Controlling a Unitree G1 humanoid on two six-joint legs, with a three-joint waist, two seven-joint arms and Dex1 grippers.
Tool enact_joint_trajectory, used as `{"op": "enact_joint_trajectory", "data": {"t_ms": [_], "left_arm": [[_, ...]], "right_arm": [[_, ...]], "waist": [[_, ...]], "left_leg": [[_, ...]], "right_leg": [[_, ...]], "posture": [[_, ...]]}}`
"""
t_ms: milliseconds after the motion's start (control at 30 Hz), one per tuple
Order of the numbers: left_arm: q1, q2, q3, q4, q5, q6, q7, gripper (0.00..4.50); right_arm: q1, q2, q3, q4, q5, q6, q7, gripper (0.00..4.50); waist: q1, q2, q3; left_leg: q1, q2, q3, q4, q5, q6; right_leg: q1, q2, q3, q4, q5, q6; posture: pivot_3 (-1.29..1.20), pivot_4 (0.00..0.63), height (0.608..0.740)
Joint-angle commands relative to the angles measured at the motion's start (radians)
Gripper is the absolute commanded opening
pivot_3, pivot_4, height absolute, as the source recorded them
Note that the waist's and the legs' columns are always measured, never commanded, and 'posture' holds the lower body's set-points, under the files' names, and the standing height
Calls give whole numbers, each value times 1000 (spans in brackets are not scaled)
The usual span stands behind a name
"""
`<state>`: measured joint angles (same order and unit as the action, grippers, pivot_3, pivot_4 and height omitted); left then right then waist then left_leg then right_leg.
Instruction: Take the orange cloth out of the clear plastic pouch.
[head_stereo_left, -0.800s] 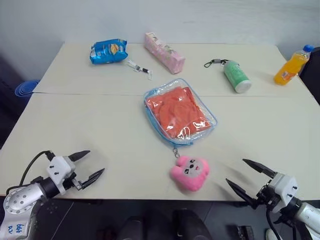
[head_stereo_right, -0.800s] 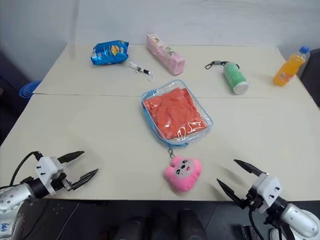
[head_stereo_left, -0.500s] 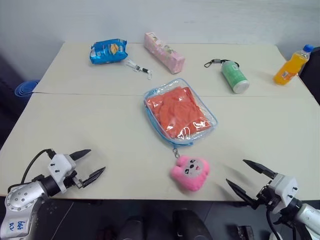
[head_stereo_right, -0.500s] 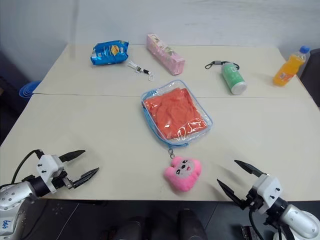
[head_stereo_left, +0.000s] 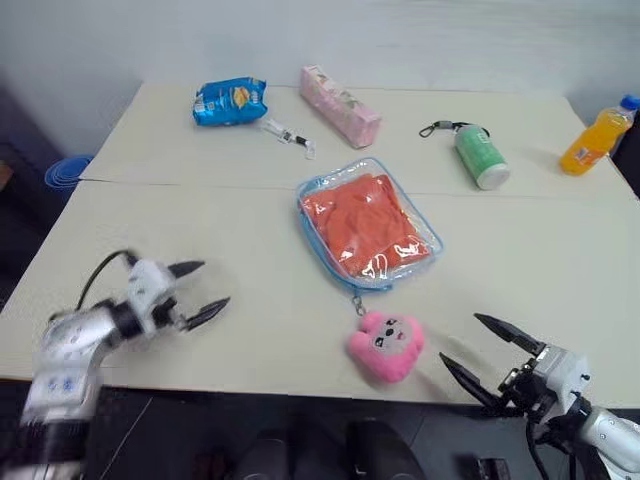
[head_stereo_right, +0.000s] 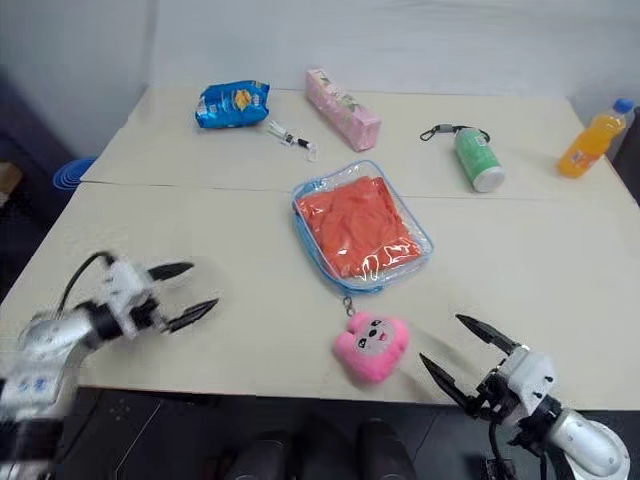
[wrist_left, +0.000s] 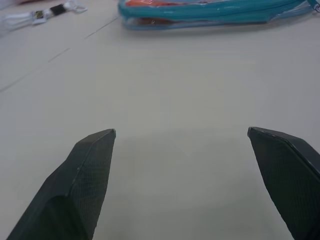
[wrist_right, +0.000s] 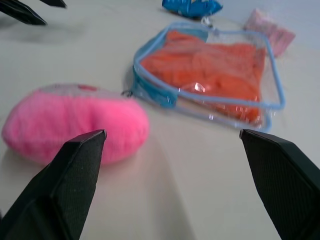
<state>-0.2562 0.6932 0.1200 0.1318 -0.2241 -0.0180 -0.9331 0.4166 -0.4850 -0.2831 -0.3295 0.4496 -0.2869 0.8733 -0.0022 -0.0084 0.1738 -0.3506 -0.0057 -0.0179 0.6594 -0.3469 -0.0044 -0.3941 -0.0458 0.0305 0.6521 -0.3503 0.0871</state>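
Clear plastic pouch (head_stereo_left: 368, 225) lies flat near the middle of the bench (head_stereo_left: 560, 250), mostly on the robot's side, its far end across the seam between the two bench tops. The orange cloth (head_stereo_left: 361, 222) is inside it, folded and wrinkled, filling most of the pouch. Blue zipper trim runs round the edge. A short chain leads from the near corner to a pink plush charm (head_stereo_left: 386, 345), which sits close to the bench's near edge.

Left gripper (head_stereo_left: 197, 291) hovers over the near left part of the bench, jaws wide apart and holding nothing, pointing toward the pouch. Bare bench top lies between it and the pouch.

Right gripper (head_stereo_left: 482, 346) is at the near edge, to the right of the charm, jaws also spread wide and holding nothing. The right wrist view has the charm just ahead and the pouch beyond it.

Along the far side, well apart from the pouch: a blue snack bag (head_stereo_left: 231, 101), a small clip strap (head_stereo_left: 290, 137), a pink packet (head_stereo_left: 341, 92), a green bottle (head_stereo_left: 480, 156) lying on its side, and an orange drink bottle (head_stereo_left: 597, 135) upright near the far right corner. Right half of the bench, level with the pouch, is open.
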Motion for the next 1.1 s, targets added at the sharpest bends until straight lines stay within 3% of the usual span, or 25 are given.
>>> {"op": "enact_joint_trajectory", "data": {"t_ms": [33,133,300,533,633,1033,1100], "left_arm": [[-245,-13,-149,222,169,-114,-17,4451],[-524,-100,-269,550,317,-295,46,4451],[-800,-214,-388,940,497,-468,230,4451],[-951,-287,-464,1138,629,-502,425,4451],[-966,-308,-463,1160,634,-520,410,3832],[-943,-328,-444,1159,605,-601,228,241],[-912,-314,-405,1148,558,-573,166,25]], "right_arm": [[-20,23,-13,-91,74,-8,-30,4500],[-50,40,-10,-96,64,-40,-37,4500],[-86,69,3,-117,51,-38,-84,4500],[-42,120,29,-156,18,-54,-136,4500],[-19,138,41,-160,6,-71,-146,4500],[10,147,63,-145,-17,-95,-152,4500],[17,143,67,-151,-19,-92,-152,4500]], "waist": [[1,0,0],[14,-2,0],[4,-3,0],[5,-4,1],[8,-4,1],[22,-5,1],[21,-4,1]], "left_leg": [[0,0,0,1,0,-1],[-2,0,0,6,2,-4],[-4,-1,4,7,0,-1],[-19,0,5,11,2,-4],[-18,0,4,13,3,-4],[-19,0,5,19,2,-4],[-19,0,5,19,2,-4]], "right_leg": [[0,0,0,1,0,0],[-1,2,-2,2,0,1],[-3,3,1,5,1,3],[-20,3,2,11,1,3],[-20,3,2,10,1,3],[-19,3,2,12,1,3],[-19,3,2,12,1,3]], "posture": [[0,150,740],[0,150,740],[0,150,740],[0,150,740],[0,150,740],[0,150,740],[0,150,740]]}}
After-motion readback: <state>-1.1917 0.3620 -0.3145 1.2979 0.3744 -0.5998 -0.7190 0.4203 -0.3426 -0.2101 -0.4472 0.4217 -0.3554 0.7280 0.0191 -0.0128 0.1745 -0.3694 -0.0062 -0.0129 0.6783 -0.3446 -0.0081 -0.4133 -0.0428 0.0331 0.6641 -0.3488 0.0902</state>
